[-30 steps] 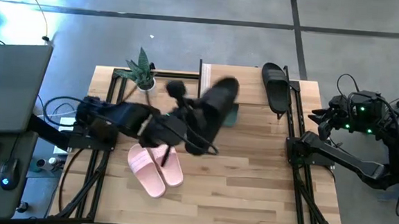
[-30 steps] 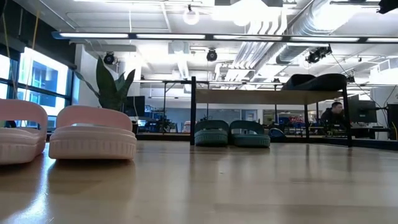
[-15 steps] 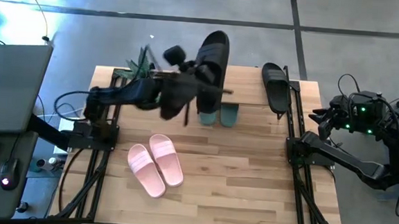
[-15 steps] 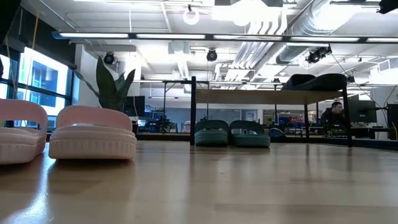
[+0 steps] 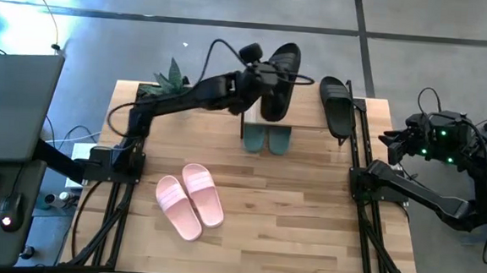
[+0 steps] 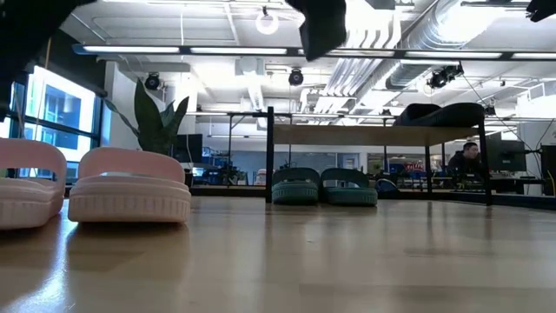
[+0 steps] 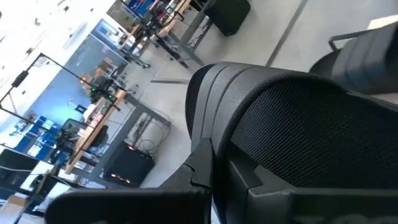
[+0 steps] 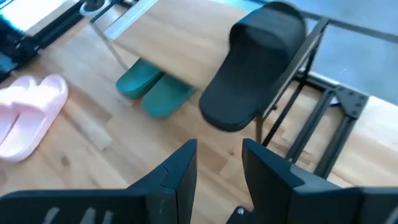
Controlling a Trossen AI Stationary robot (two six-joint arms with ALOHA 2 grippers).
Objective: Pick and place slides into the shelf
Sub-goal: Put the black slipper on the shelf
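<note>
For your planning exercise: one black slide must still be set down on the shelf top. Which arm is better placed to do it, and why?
The left. Its gripper already holds the black slide above the shelf, beside the other black slide. The right gripper is open, off the table's right side.

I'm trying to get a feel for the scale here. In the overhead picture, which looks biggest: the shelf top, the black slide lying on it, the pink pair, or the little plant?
1. Shelf top
2. Pink pair
3. Black slide lying on the shelf
4. Plant, partly hidden by the left arm, so less certain

Dark jointed arms, black cables, green LEDs
</note>
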